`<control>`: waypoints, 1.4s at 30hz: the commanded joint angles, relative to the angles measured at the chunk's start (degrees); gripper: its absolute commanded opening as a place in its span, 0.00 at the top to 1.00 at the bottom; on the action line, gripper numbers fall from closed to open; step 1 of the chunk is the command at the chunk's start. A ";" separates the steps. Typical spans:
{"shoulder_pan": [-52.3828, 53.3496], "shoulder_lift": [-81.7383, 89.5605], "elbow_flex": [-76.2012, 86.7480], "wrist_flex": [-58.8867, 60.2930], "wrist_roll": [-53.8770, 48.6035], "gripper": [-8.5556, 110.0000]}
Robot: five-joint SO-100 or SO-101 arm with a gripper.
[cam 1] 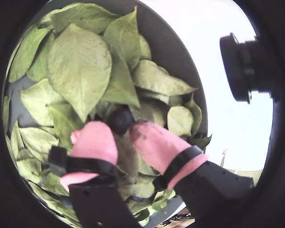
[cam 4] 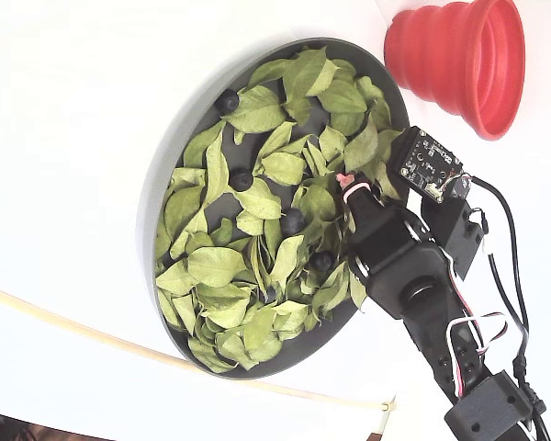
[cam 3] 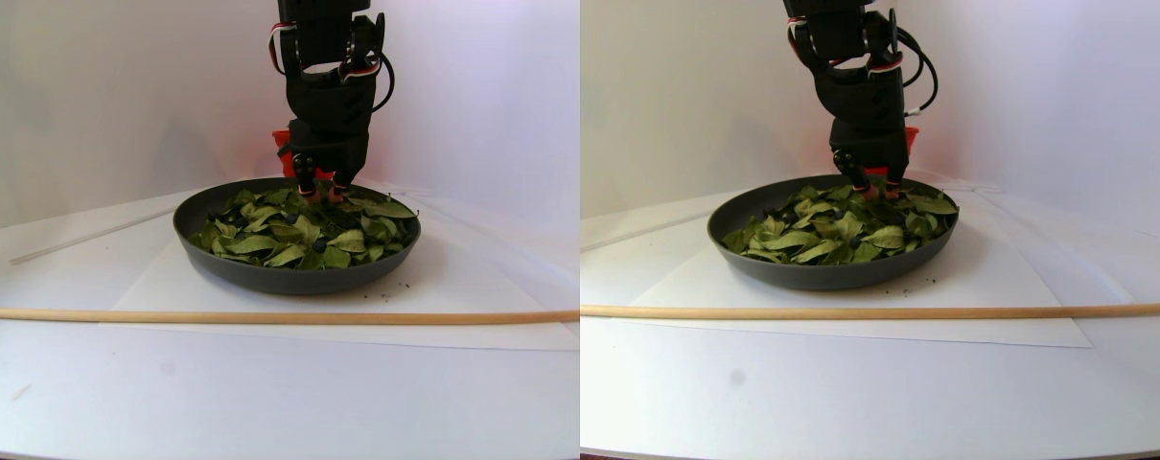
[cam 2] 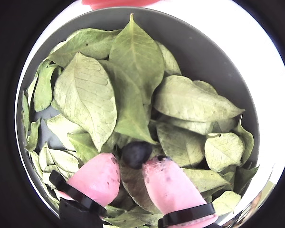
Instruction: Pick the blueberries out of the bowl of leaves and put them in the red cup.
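Note:
My gripper [cam 1: 121, 126] has pink fingertips and is down in the dark bowl [cam 4: 156, 211] among the green leaves [cam 4: 257, 110]. In both wrist views its tips press a dark blueberry [cam 1: 120, 118] from both sides, low on the leaves; the berry also shows in the other wrist view [cam 2: 136, 153], where the gripper [cam 2: 135, 159] holds it. Other blueberries [cam 4: 241, 179] lie loose among the leaves. The red cup [cam 4: 459, 60] stands upright beyond the bowl's rim, near the arm.
A thin wooden stick [cam 3: 254, 314] lies across the white table in front of the bowl. The bowl stands on a sheet of white paper [cam 3: 158, 287]. The arm's black body [cam 4: 413, 276] overhangs the bowl's edge on the cup's side.

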 commanded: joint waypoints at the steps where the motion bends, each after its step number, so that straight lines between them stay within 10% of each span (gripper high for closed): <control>1: 1.32 7.29 -1.05 0.09 -0.35 0.86; 42: 0.44 2.55 -1.23 -3.34 1.05 0.81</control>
